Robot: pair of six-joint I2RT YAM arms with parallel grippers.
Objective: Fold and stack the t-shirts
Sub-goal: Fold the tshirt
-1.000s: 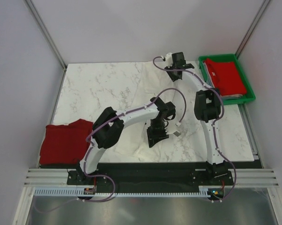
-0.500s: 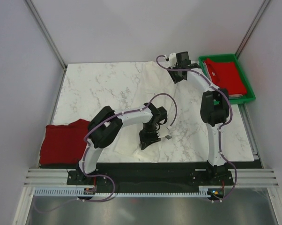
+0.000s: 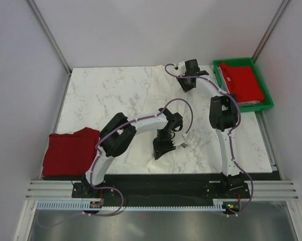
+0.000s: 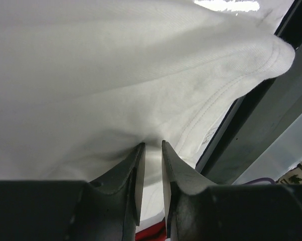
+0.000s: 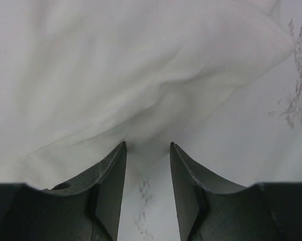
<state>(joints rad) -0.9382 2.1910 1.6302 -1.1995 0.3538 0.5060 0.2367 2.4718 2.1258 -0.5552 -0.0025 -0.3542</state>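
Since a second ago the left gripper (image 3: 161, 149) has slid a little toward the near left, and the right gripper (image 3: 185, 84) has drawn slightly nearer. Nearest, a folded red t-shirt (image 3: 68, 153) lies at the near-left corner of the marble tabletop (image 3: 101, 95). Beyond the arms' bases, the left gripper's jaws stand narrow and empty near the hem of the white t-shirt (image 4: 116, 75), which is spread across the middle of the tabletop. At that shirt's far edge the right gripper's jaws stand about half apart, holding nothing. Farthest, at the far right, a second red t-shirt (image 3: 241, 80) lies in the green tray (image 3: 235, 60).
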